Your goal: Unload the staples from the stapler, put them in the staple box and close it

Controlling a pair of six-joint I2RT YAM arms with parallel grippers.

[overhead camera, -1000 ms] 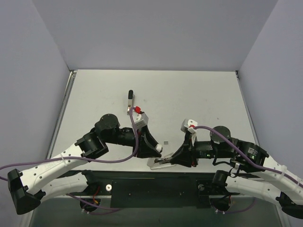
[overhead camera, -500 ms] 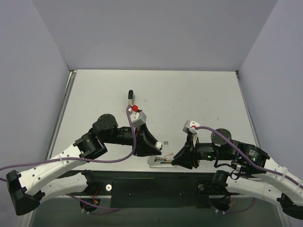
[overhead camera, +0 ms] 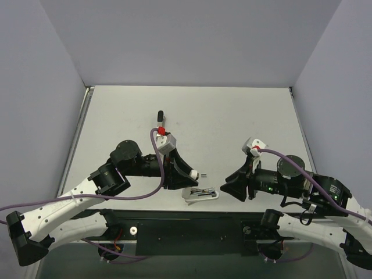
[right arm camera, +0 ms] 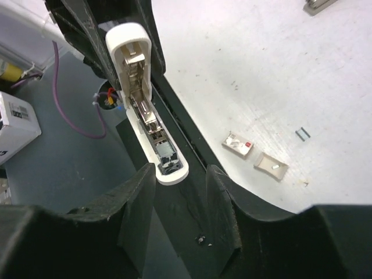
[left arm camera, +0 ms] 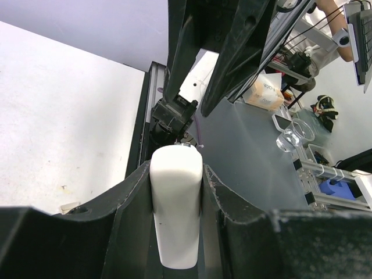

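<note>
The left hand point(left arm camera: 176, 180) is clamped tight on the white end of the stapler point(right arm camera: 141, 93), which lies opened at the lower centre of the overhead frame. The right hand point(right arm camera: 181, 189) is partly open and holds nothing. The staples point(right arm camera: 301, 133) lie loose on the pale grey surface point(overhead camera: 244, 116), near a white tab point(right arm camera: 238, 144) whose red marks are too small to read. Lavender walls point(overhead camera: 174, 40) enclose the surface.

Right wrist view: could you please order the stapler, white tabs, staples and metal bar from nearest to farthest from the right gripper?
1. The stapler, just ahead of the right gripper, upper left.
2. The white tabs, on the table to the right.
3. The staples, just past the tabs.
4. The metal bar, far off at the top edge.
</note>
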